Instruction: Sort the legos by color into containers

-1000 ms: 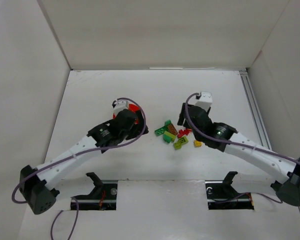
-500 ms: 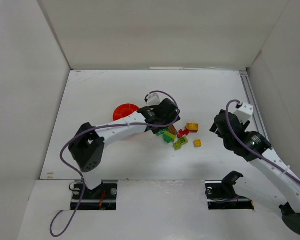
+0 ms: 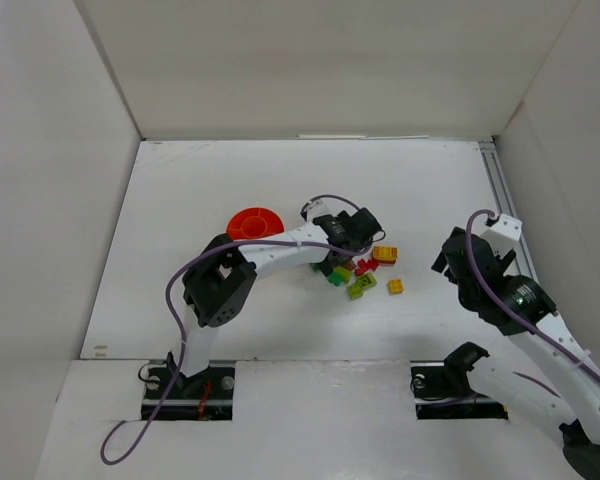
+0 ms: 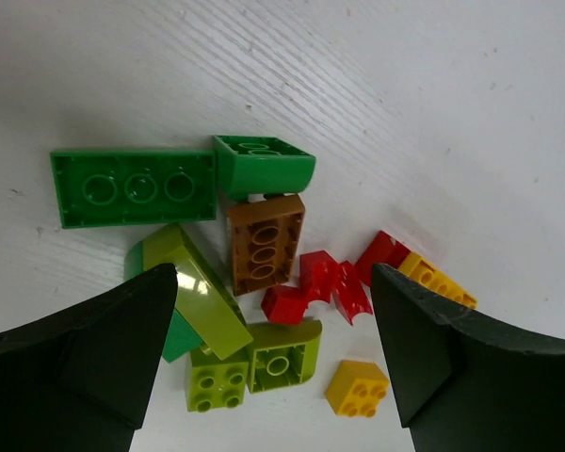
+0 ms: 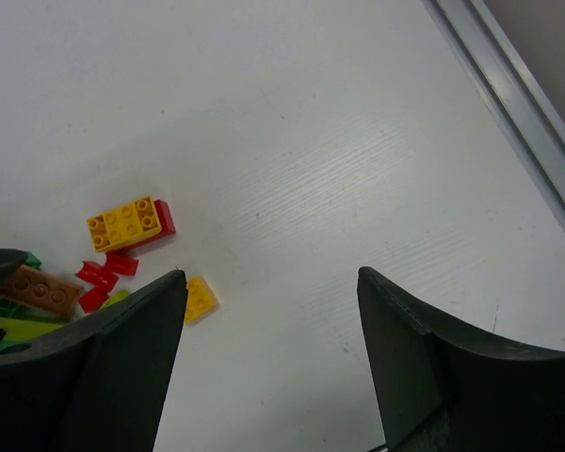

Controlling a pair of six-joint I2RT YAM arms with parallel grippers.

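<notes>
1. Now the orange-red bowl sits uncovered at the left, well apart from the loose bricks. It looks empty.
2. The left gripper has swung from the bowl to the pile and hangs over it, fingers spread wide, gripping nothing. I judge another pick is starting.
3. Under it lie 3 green bricks, 3 lime bricks, 1 brown brick and about 3 red pieces, with 2 yellow bricks at the pile's right edge.
4. The right gripper has drawn back rightward, fingers apart and empty, leaving the left arm room.
</notes>
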